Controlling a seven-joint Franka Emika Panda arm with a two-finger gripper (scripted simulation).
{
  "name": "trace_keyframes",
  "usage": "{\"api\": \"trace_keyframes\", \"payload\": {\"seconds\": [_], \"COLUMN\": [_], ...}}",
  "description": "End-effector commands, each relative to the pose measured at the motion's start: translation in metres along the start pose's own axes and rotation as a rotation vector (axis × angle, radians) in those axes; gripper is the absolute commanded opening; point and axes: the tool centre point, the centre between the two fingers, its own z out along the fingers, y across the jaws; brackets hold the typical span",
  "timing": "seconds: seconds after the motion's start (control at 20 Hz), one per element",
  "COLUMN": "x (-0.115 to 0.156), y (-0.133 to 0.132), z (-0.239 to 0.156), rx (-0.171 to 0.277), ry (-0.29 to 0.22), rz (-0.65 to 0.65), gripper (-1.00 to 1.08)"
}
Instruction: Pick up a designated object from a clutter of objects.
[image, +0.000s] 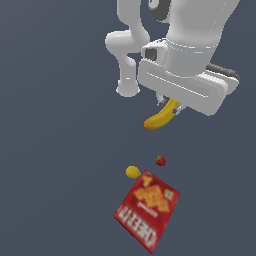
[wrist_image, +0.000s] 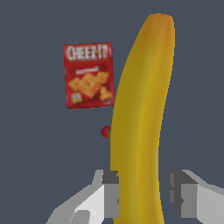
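Note:
The curved yellow banana (image: 160, 118) hangs in the air, well above the floor, with my gripper (image: 170, 103) shut on its upper end. In the wrist view the banana (wrist_image: 140, 127) runs lengthwise between the two fingers (wrist_image: 111, 195), and my gripper (wrist_image: 146, 197) pinches it near the base. Below it lies the rest of the clutter: a red cracker box (image: 147, 210), a small round lemon (image: 132, 172) and a tiny strawberry (image: 160, 160). The wrist view shows the box (wrist_image: 89, 75) and part of the strawberry (wrist_image: 106, 131); the lemon is hidden there.
The floor (image: 55, 150) is a plain dark grey surface. The arm's white links (image: 127, 55) rise behind the gripper toward the top of the exterior view.

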Motion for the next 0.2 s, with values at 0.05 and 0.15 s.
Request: {"api": "trace_keyframes", "payload": {"seconds": [0.05, 0.15], "x": [0.0011, 0.0008], "y": [-0.0005, -0.0008], "z": [-0.0025, -0.0015], "rx": [0.001, 0.001], "ry": [0.001, 0.001], "rz": [-0.001, -0.001], "gripper": [-1.0, -1.0]}}
